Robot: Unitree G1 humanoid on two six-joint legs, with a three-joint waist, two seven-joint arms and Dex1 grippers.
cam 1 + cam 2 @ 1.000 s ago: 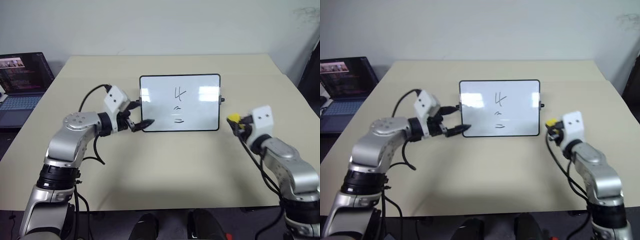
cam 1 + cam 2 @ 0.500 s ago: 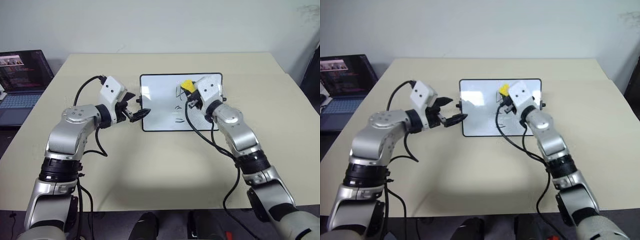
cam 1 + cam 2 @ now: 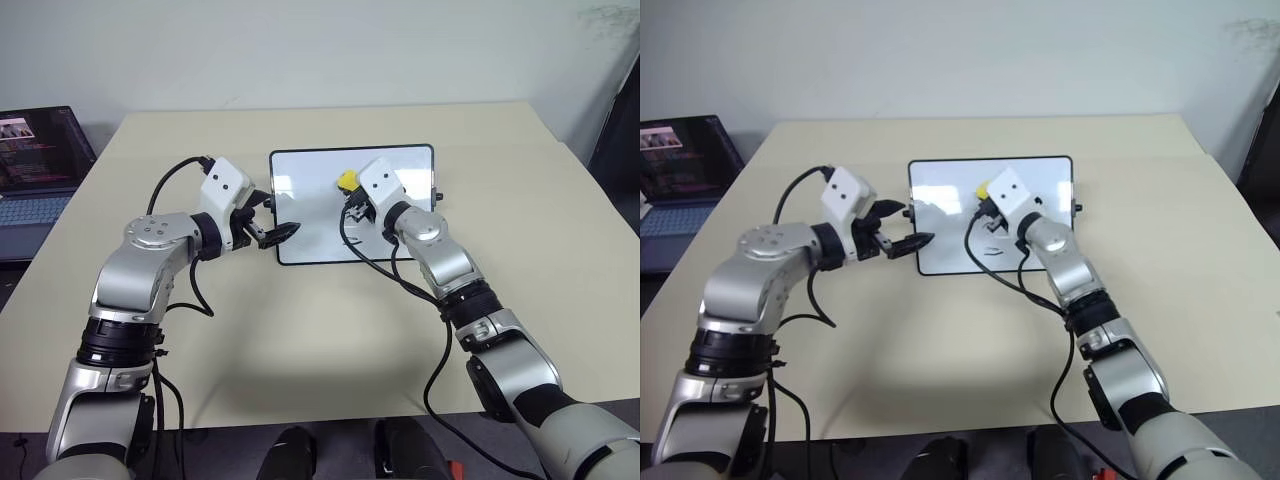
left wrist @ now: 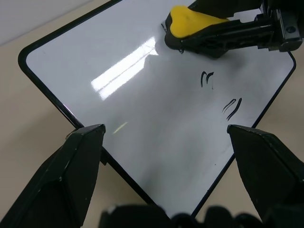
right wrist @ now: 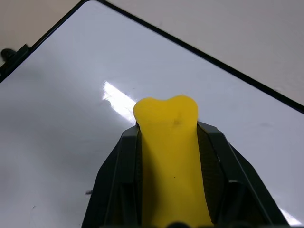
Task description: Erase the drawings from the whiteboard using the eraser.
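The whiteboard (image 3: 310, 225) lies flat in the middle of the table, its black frame visible all round. My right gripper (image 3: 352, 193) is shut on the yellow eraser (image 3: 347, 179), which it holds over the board's upper middle; the eraser (image 5: 167, 123) sticks out past the fingers. Two pairs of short black drawings (image 4: 206, 79) remain below the eraser (image 4: 192, 19), the lower pair (image 4: 232, 107) nearer the board's edge. My left gripper (image 3: 274, 223) stands open at the board's left edge, with its spread fingers (image 4: 76, 161) above the table.
The beige table (image 3: 300, 330) has bare room in front of and beside the board. An open laptop (image 3: 35, 160) sits on a lower surface at the far left. A black cable (image 3: 375, 265) hangs from my right wrist across the board's lower edge.
My right arm has swung in from the table's right side to above the board, carrying the eraser. The left gripper has stayed at the board's left edge.
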